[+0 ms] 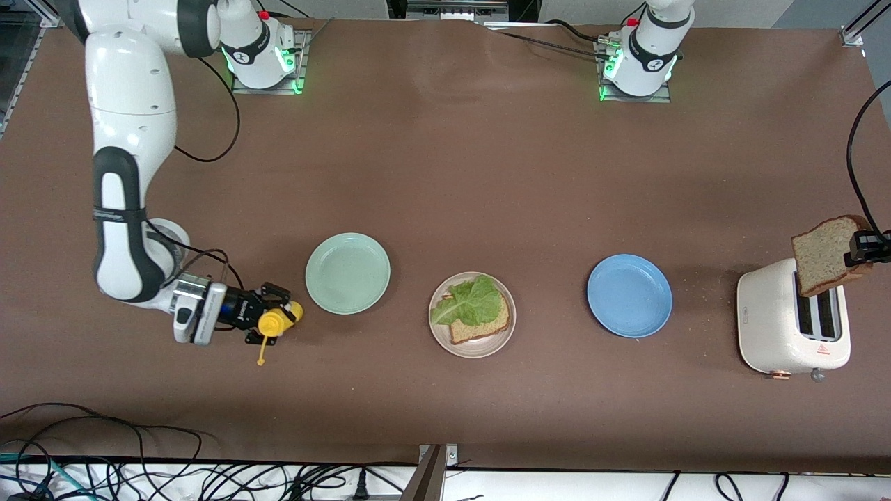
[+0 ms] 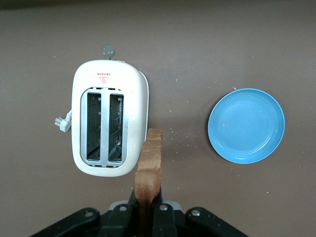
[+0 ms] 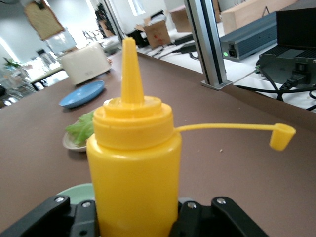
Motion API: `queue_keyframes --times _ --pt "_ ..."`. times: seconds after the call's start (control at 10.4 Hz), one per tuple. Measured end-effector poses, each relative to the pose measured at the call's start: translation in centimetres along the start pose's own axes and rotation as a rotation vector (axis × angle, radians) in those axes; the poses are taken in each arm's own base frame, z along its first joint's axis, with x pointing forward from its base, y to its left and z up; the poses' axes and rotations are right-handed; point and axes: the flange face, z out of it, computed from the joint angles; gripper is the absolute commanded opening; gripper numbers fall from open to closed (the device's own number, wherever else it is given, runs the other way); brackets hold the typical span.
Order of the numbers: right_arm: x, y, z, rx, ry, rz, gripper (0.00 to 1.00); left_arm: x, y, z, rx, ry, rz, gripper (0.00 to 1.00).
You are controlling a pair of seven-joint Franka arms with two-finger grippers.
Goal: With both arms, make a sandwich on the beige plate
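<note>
— Front view: what was gripped by each arm?
— A grainy brown bread slice (image 1: 823, 255) was clamped by the left gripper (image 1: 863, 248) over the glossy white toaster (image 1: 790, 325). A smooth yellow squeeze bottle (image 1: 280, 321) was clasped by the right gripper (image 1: 268, 313), beside the mint-green plate (image 1: 347, 273).
— And the plate?
— Ruffled lettuce (image 1: 470, 302) on bread (image 1: 480, 325) was seen on the round beige plate (image 1: 475, 348), between the mint-green plate and the blue plate (image 1: 629, 295).

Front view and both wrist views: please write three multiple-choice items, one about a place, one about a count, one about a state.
1. Where is the lettuce?
A. on the blue plate
B. on the bread on the beige plate
C. in the toaster

2. How many plates stand on the table?
A. two
B. three
C. four

3. What does the right gripper hold?
A. yellow squeeze bottle, cap off
B. bread slice
C. nothing

Answers:
1 B: the leaf lies on the slice there.
2 B: mint-green, beige, blue.
3 A: fingers clamp the bottle; the left gripper holds bread over the toaster.
</note>
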Motion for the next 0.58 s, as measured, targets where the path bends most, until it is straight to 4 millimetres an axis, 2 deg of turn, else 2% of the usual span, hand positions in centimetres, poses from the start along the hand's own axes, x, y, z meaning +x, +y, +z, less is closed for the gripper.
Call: queue_keyframes --times 0.29,0.58 --pt "4.2 -3.5 6.3 -0.191 -0.154 -0.025 0.00 0.0 0.0 0.0 0.000 -0.001 -0.009 0.00" --pt "9.8 -8.5 10.5 -0.316 -0.404 -0.126 0.00 0.0 0.1 0.0 0.000 -0.002 -0.012 0.00"
